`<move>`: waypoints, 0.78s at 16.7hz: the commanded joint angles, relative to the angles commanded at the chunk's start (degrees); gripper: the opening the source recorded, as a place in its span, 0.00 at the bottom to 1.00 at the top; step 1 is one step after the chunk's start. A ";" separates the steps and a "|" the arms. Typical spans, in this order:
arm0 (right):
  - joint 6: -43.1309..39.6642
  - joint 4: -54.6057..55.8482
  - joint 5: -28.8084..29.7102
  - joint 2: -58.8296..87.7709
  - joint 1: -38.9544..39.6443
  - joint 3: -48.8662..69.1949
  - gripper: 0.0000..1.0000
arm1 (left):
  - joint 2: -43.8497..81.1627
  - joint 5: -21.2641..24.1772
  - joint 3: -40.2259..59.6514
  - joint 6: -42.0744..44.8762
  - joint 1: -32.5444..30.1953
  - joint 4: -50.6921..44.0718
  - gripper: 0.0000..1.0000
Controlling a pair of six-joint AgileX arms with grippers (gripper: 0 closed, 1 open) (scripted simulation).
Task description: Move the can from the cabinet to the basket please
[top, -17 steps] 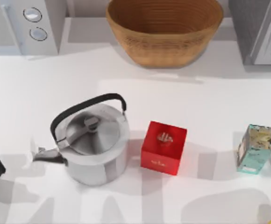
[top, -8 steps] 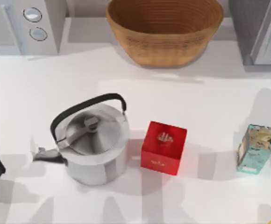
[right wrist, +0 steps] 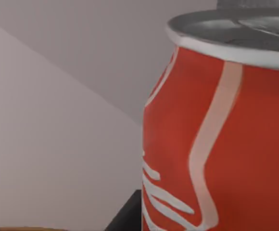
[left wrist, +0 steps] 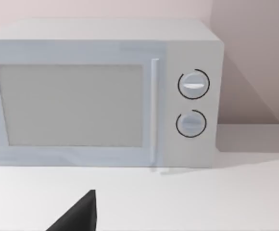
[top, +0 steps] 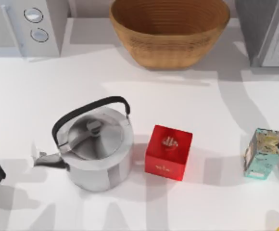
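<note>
— Four things stand on the white tabletop point(top: 211, 115), no?

— More. At its back edge: a white microwave with two round knobs point(top: 26, 26) on the left, the tan woven wicker basket point(top: 169, 33) in the middle, the dark grey cabinet with its pale framed door point(top: 267, 31) on the right. Nearer: a steel kettle with a black handle point(top: 95, 147), a red cube box point(top: 169, 152) just beside it, a teal carton point(top: 261, 154) towards the right.

— And the can?

— The red can with white script and a silver lid point(right wrist: 221, 134) looms close before my right wrist camera, a pale wall behind. Whether my right claw grips it, I cannot tell.

— Your left arm?

— Parked at the table's left, facing the microwave.
</note>
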 joint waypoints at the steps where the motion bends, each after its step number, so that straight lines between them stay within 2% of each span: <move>1: 0.04 1.28 1.38 6.07 1.28 4.18 0.00 | 0.00 0.00 0.00 0.00 0.00 0.00 1.00; 7: 0.20 7.93 8.51 33.59 8.03 24.81 0.00 | 0.00 0.00 0.00 0.00 0.00 0.00 1.00; 13: 0.25 10.75 11.39 41.54 10.95 32.38 0.00 | 0.00 0.00 0.00 0.00 0.00 0.00 1.00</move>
